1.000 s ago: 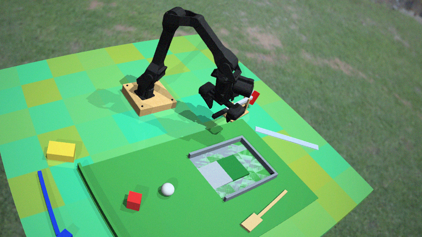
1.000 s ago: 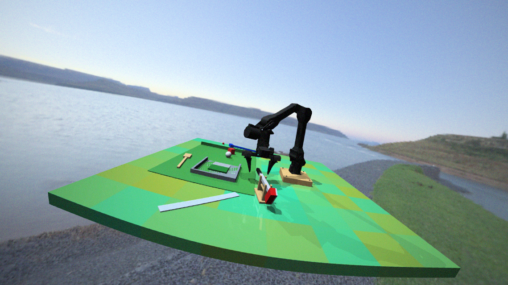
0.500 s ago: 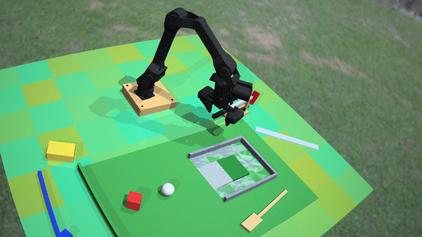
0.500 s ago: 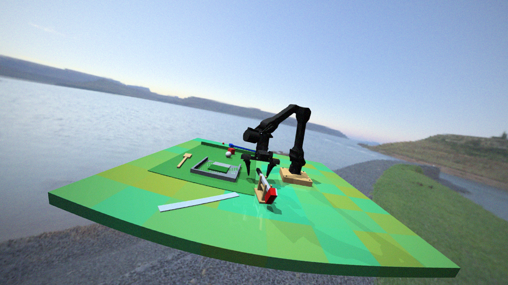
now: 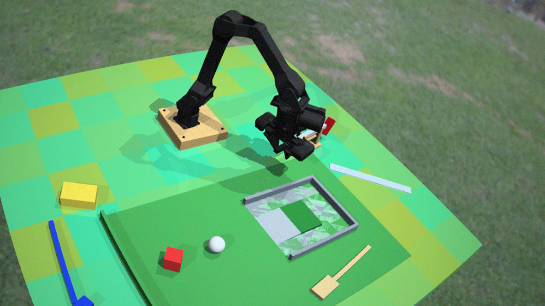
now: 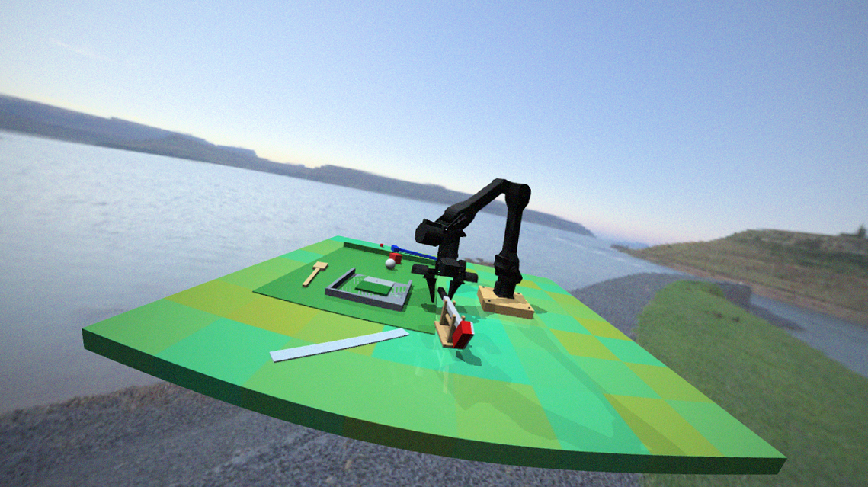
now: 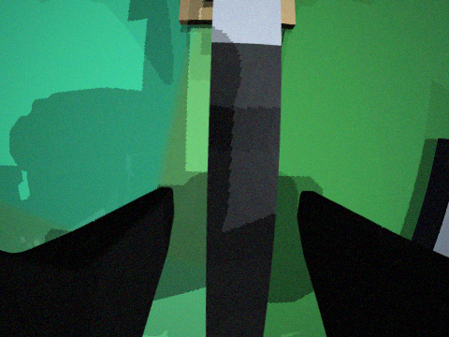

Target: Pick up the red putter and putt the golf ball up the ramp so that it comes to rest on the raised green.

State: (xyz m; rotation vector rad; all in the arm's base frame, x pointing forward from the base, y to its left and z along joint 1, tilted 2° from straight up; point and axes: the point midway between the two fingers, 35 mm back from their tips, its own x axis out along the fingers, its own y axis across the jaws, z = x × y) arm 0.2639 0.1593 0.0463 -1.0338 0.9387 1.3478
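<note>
The red putter [image 5: 328, 126] [image 6: 463, 334] [image 7: 254, 140] rests tilted on a wooden stand [image 5: 317, 145] [image 6: 443, 339] [image 7: 196, 14], with its dark handle towards me. My gripper [image 5: 281, 154] [image 6: 441, 300] [image 7: 237, 202] is partly open, with a finger on each side of the handle. In the wrist view a gap shows between the handle and each fingertip. The white golf ball [image 5: 216, 244] [image 6: 390, 263] lies on the green mat [image 5: 144, 219], away from the gripper. The grey ramp [image 5: 277, 225] leads up to the raised green [image 5: 301, 216] [image 6: 373, 289].
A grey wall [image 5: 324, 242] borders the raised green. A red cube [image 5: 173, 259] [image 6: 395, 258] lies near the ball. A wooden mallet [image 5: 325, 285], a blue mallet [image 5: 61, 260], a yellow block [image 5: 78, 195] and a pale strip [image 5: 369, 178] [image 6: 341, 345] lie around.
</note>
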